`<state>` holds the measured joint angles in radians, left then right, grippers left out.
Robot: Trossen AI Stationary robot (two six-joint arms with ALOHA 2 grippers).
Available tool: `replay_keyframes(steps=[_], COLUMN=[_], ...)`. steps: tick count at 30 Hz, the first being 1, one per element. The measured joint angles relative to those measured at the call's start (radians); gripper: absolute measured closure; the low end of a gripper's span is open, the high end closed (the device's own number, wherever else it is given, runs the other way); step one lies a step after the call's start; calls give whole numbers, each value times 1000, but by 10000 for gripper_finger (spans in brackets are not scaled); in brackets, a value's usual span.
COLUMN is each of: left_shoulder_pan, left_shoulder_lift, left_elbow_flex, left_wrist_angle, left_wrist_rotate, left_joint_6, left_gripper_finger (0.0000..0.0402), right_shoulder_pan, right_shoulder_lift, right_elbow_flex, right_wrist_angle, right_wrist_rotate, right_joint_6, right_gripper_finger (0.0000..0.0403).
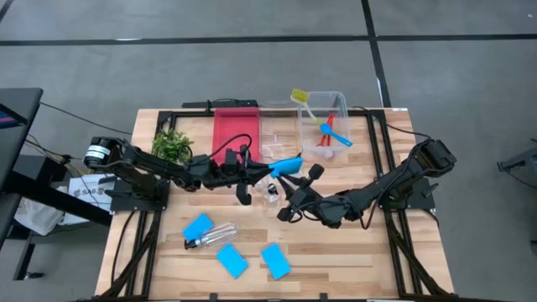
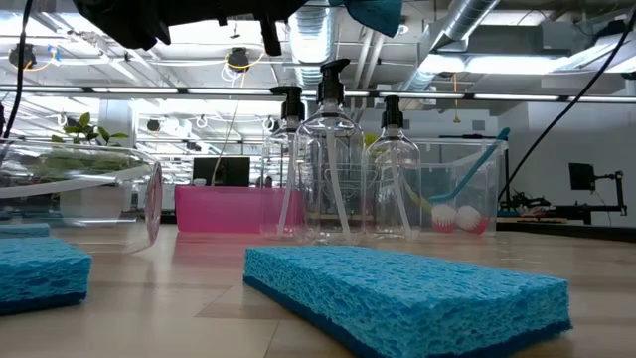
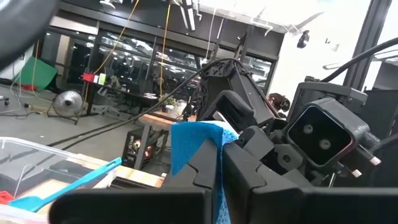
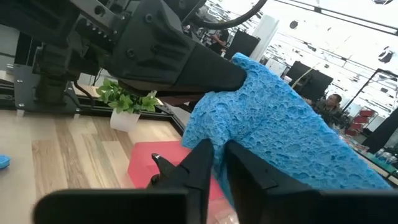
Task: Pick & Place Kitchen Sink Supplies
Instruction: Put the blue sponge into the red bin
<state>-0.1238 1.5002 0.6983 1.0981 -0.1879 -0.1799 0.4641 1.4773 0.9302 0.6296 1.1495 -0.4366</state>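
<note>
porous bright-blue sponge pinched by left end effector and right end effector

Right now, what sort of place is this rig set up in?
Most likely a robotics lab or workshop, not a kitchen: a wooden table on a grey concrete floor, exposed ceiling ducts, and monitors on benches behind.

Bright-blue sponge, red tray
</note>
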Motion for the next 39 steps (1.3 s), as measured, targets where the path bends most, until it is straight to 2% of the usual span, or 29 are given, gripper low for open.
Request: replay_keyframes(steps=[8,15,20,25,27,30,36,39], left_shoulder_pan=[0,0,0,-13,-27,-46,-22,23], left_shoulder_lift=[2,-3,-62,-233,-312,-412,-563,-610], left_elbow_flex=[0,0,0,0,-6,-50,-172,-220], left_wrist_angle=[-10,-17,-112,-385,-491,-570,-574,-571], left_wrist_rotate=[-2,-2,-2,-27,-92,-250,-642,-745], left_joint_6=[27,30,96,206,242,288,360,361], left_gripper_finger=[390,390,391,390,391,388,387,385], right_shoulder_pan=[23,92,164,244,270,293,275,254], right_shoulder_lift=[0,0,0,0,0,0,0,0], right_elbow_flex=[0,0,0,0,0,0,0,0], right_wrist_angle=[-33,-42,-42,-99,-158,-243,-282,-287], right_wrist_rotate=[-4,-3,0,0,0,0,1,0], right_joint_6=[0,-5,33,157,216,283,332,352], right_gripper_finger=[264,186,170,177,181,188,203,210])
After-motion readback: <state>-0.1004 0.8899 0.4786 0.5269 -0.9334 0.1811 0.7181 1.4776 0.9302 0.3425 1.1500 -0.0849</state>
